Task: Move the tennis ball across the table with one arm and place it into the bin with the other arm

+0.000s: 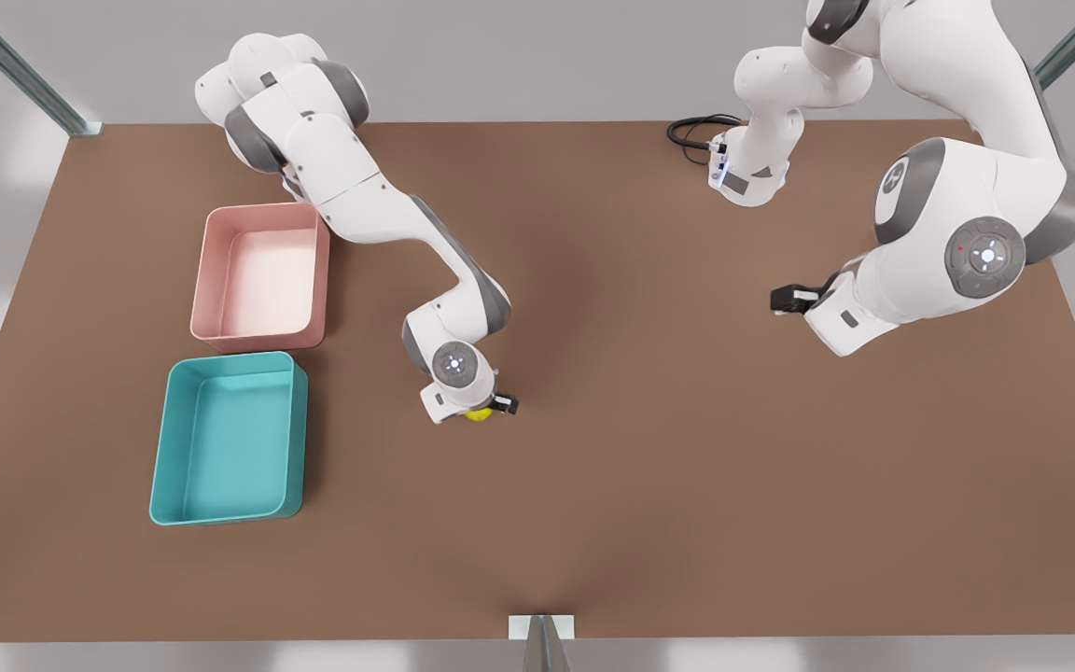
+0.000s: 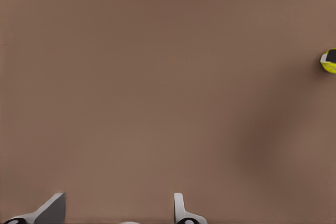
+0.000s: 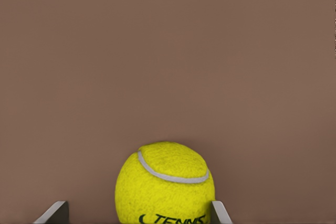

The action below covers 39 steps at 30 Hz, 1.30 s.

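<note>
Brown and matte, the counter [image 1: 649, 467] carries everything in this scene. The right gripper [image 1: 484, 408] is low near the middle of it, on the arm that reaches in from the front view's left. In the right wrist view its jaws are spread, with the tennis ball [image 3: 164, 183] sitting between the two fingertips. One fingertip [image 3: 221, 213] is right at the ball's side; whether it really touches is hard to judge. In the front view the ball [image 1: 477, 414] shows only as a yellow edge under this gripper, resting on the counter.

The left gripper [image 1: 791, 300] waits well apart, toward the front view's right, above bare counter, its jaws also spread.

A teal bin [image 1: 229, 440] lies near the front view's left edge, and a pink bin [image 1: 261, 276] is just beside it, farther back.
</note>
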{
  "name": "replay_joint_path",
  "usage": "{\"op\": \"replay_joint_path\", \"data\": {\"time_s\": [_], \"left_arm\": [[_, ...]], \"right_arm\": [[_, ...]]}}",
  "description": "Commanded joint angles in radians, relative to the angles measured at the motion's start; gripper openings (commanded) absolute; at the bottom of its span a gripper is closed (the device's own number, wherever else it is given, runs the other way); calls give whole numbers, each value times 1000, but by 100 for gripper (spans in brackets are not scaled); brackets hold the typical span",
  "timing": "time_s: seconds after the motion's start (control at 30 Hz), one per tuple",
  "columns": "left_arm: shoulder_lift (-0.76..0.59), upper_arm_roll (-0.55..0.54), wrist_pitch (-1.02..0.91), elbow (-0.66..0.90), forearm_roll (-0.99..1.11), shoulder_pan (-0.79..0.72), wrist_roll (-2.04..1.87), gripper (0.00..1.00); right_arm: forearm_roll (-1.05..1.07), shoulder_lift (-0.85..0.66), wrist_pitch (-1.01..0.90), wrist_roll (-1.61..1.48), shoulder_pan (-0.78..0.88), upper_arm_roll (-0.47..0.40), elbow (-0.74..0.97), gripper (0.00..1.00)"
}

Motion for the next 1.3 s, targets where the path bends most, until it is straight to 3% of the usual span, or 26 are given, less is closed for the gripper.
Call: {"op": "replay_joint_path", "data": {"time_s": [0.0, 0.43, 0.47, 0.5, 0.53, 0.9, 1.0, 1.17, 1.27], "left_arm": [[-1, -1, -2, 0, 1, 0, -130, 100], [-1, -11, -2, -17, 1, 0, -130, 100], [-1, -11, 0, -17, 1, 0, -130, 100], [-1, -11, -2, -17, 1, 0, -130, 100], [-1, -11, -2, -17, 1, 0, -130, 100], [-1, -14, 0, -18, 1, 0, -130, 100], [-1, -14, 0, -23, 1, 0, -130, 100], [-1, -14, 0, -26, 1, 5, -130, 100], [-1, -14, -3, -27, 1, 0, -130, 100]], "right_arm": [[1, -1, 25, 181, -1, 0, -7, 100], [-1, 43, 40, 182, 0, 0, -21, 100], [-1, 41, 42, 182, 0, 0, -21, 92], [-1, 41, 42, 181, 0, 0, -21, 72], [-1, 41, 42, 181, 0, 2, -21, 63], [2, -38, 25, 163, -27, 11, -21, 61], [-15, -116, 9, -49, -133, 11, -73, 61], [-28, -235, -267, -592, -420, -11, -73, 61], [-28, -261, -336, -968, -489, -152, -72, 61]]}}
